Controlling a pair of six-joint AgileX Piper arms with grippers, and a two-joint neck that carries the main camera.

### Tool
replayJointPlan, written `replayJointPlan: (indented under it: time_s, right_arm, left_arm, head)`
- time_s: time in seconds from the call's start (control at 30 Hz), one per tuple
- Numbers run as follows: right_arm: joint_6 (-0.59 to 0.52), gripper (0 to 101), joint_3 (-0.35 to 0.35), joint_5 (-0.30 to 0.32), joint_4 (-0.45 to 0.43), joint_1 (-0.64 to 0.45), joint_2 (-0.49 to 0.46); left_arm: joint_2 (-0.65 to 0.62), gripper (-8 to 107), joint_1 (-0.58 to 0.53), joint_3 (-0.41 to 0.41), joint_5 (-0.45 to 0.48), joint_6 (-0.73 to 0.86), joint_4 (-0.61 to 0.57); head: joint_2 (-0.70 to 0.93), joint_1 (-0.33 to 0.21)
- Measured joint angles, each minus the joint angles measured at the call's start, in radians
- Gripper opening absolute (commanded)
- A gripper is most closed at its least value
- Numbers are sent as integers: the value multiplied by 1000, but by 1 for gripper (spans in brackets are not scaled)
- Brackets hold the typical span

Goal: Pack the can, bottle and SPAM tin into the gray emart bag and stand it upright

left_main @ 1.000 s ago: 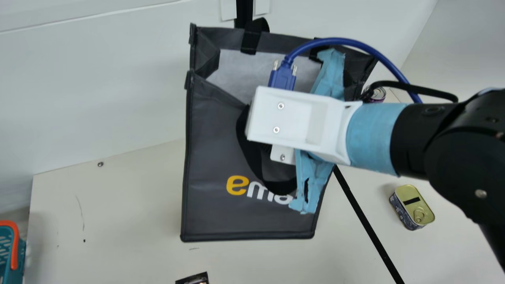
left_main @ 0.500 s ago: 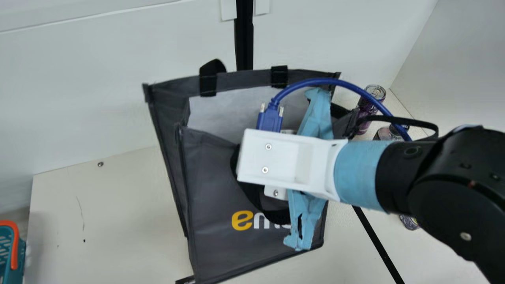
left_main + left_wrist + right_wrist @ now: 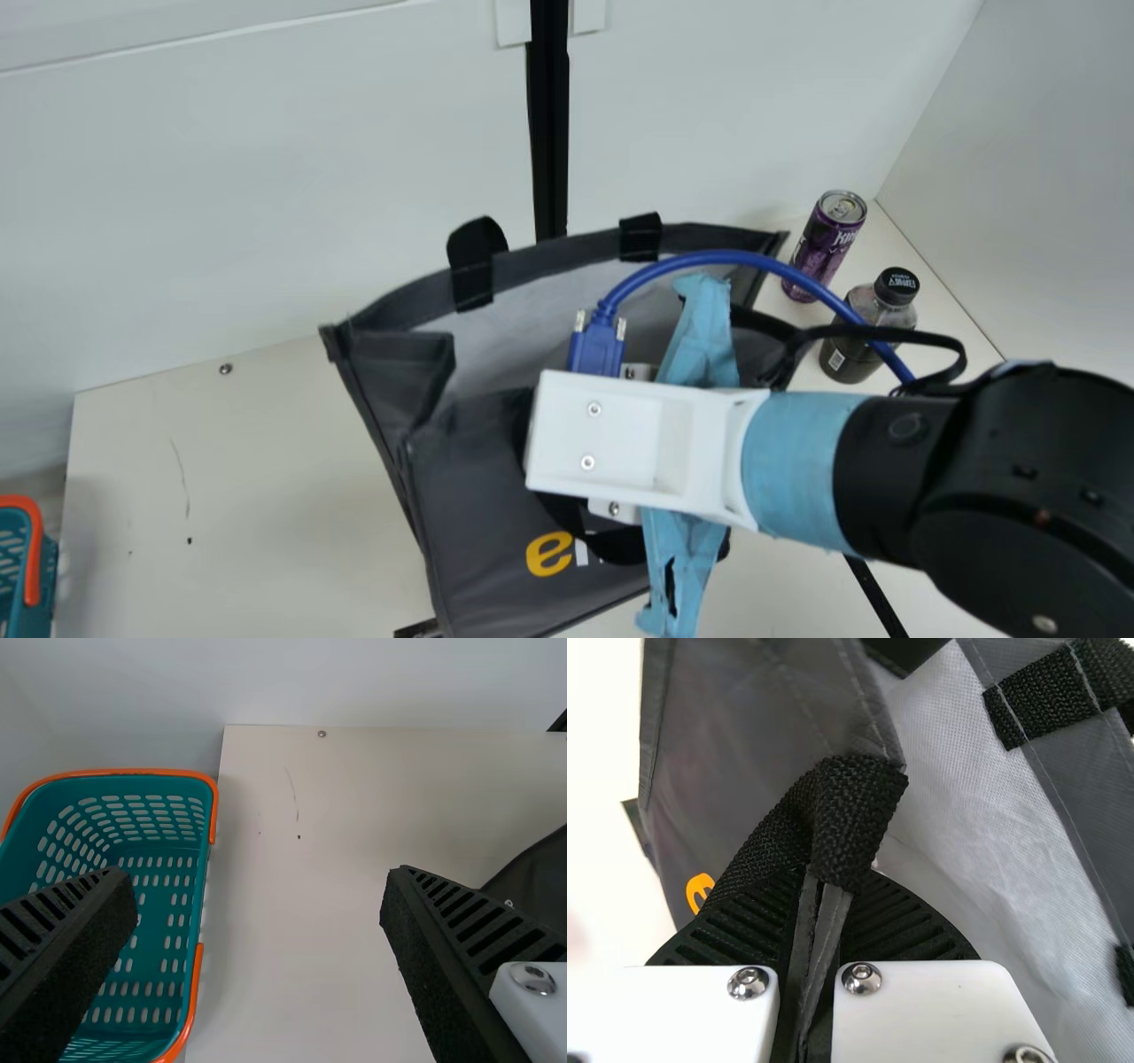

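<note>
While the right gripper (image 3: 638,443) pinches the bag's (image 3: 492,567) near rim between its jaws, a black strap (image 3: 855,815) bunches just beside them. The bag leans, skewed, with its mouth open on a pale lining. Over the right gripper arcs a blue cable (image 3: 718,257). Past the bag, to the right, the can (image 3: 822,252) and bottle (image 3: 849,361) stand upright on the bench (image 3: 266,496), near each other. The left gripper (image 3: 257,895) has its jaws spread wide, near a teal basket (image 3: 155,786) at the bench's left edge.
</note>
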Motion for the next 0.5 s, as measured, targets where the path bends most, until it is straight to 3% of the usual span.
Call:
replayJointPlan:
  time_s: [0.5]
  right_arm:
    - [94, 60, 68, 5, -24, 105, -68]
  left_arm:
    - [0, 90, 0, 0, 0, 0, 0]
  head:
    - [0, 0]
